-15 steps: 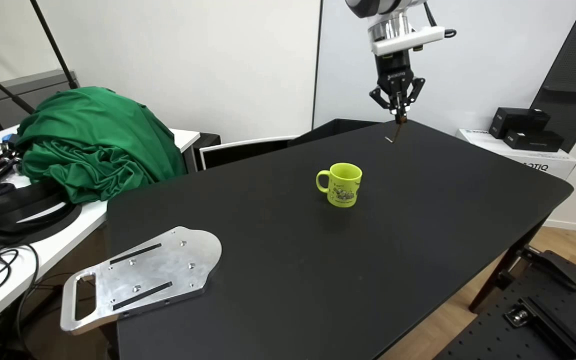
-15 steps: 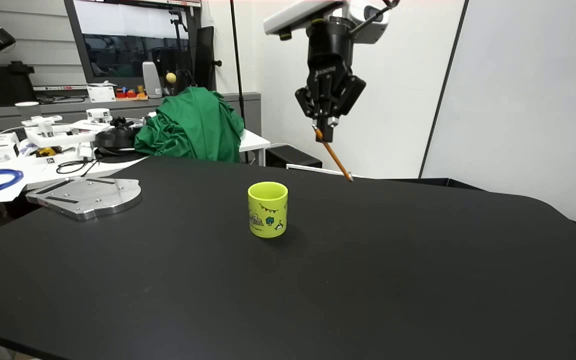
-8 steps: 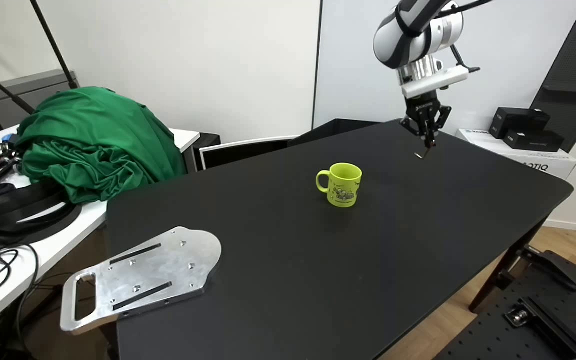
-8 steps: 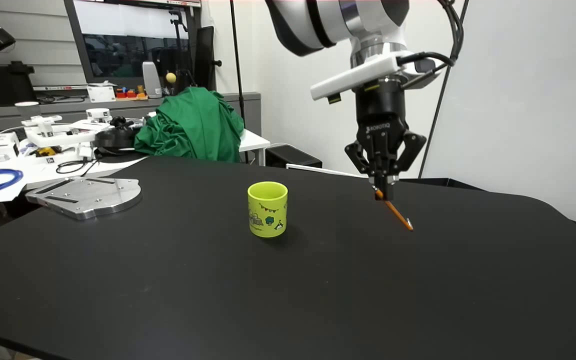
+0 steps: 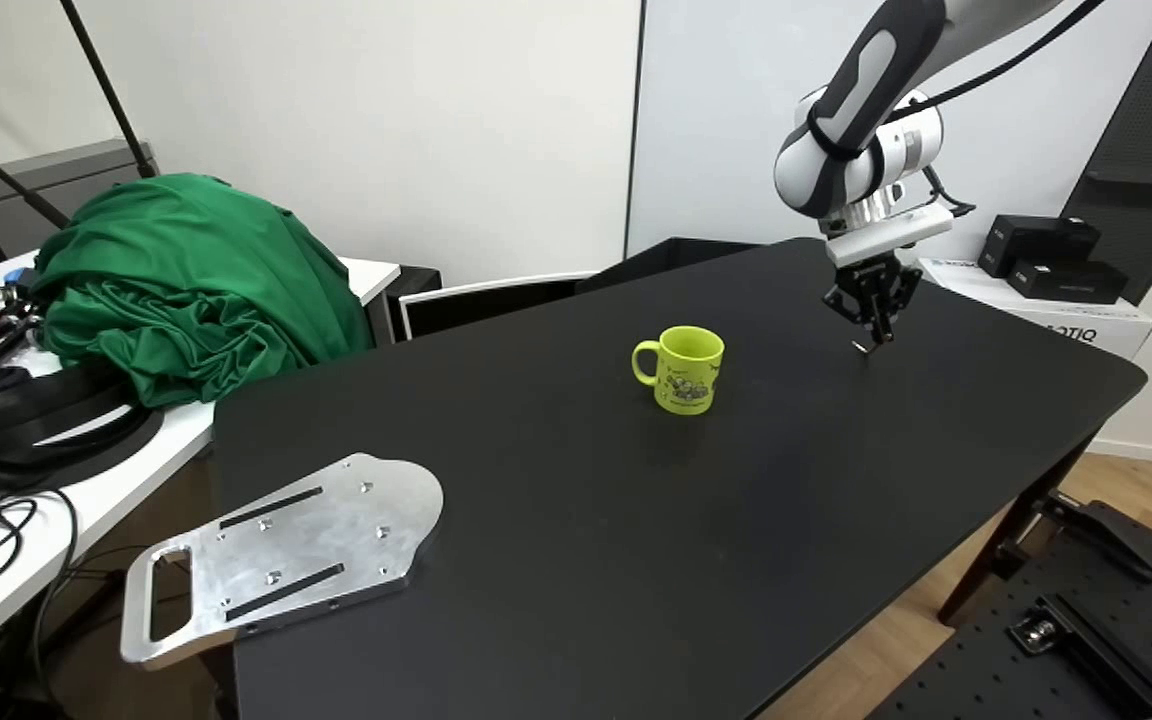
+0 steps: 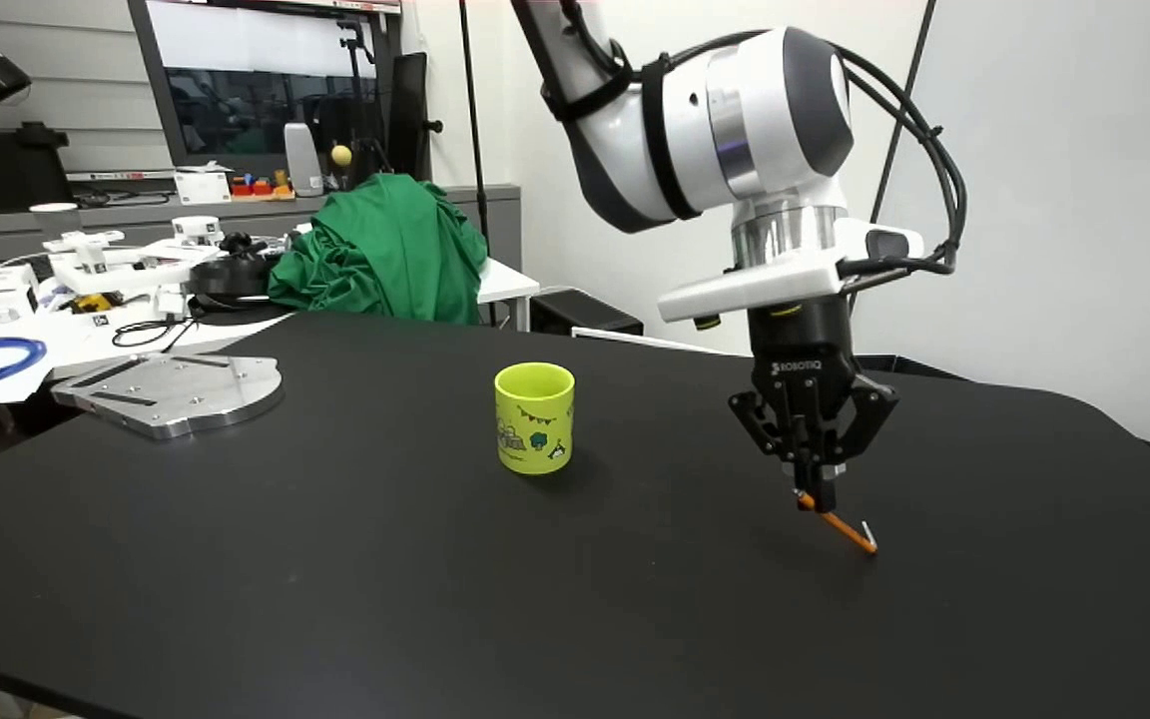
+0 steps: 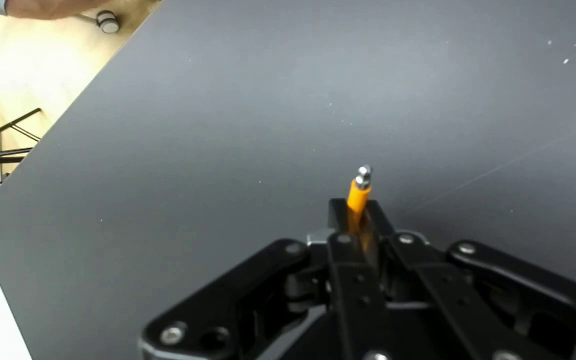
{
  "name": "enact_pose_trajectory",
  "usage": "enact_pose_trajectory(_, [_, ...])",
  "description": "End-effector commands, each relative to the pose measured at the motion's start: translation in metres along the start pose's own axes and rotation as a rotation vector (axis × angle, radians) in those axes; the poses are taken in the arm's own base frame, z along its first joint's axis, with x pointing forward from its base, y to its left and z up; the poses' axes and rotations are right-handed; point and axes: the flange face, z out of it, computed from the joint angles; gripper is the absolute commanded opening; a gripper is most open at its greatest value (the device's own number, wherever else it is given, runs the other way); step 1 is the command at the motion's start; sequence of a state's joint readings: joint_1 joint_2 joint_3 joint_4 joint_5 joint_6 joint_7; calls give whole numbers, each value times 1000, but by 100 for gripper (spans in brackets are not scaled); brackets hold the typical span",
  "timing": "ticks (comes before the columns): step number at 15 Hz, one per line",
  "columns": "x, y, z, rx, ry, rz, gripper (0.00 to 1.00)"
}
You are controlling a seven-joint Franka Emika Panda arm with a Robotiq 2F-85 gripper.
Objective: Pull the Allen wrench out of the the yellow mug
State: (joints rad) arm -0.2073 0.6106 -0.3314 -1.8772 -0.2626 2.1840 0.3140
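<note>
The Allen wrench is orange with silver ends. My gripper (image 6: pixel 815 497) is shut on it, and the wrench (image 6: pixel 850 531) slants down out of the fingertips in an exterior view. Its bent silver end (image 5: pixel 863 348) shows beside the gripper (image 5: pixel 879 335) in an exterior view. In the wrist view the wrench (image 7: pixel 358 197) sticks out from between the fingertips (image 7: pixel 358 212). It is low over the black table; I cannot tell whether it touches. The yellow mug (image 5: pixel 688 372) stands upright, well apart from the gripper. The mug (image 6: pixel 535 424) is out of the wrist view.
A silver metal plate (image 5: pixel 306 540) lies at one end of the black table (image 5: pixel 556 560), partly over its edge. Green cloth (image 5: pixel 196 290) is heaped on a white side table. Black boxes (image 5: pixel 1066 283) on a white carton stand beyond the table's other end.
My gripper, with the wrench in it, has come down from high above the table and moved farther from the mug. The mug has not moved.
</note>
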Motion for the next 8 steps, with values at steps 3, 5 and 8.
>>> enact_pose_trajectory(3, [3, -10, -6, -9, 36, 26, 45])
enact_pose_trajectory(5, [3, -15, -20, 15, 58, 32, 59])
enact_pose_trajectory(8, [3, -20, -38, 74, 75, 55, 79])
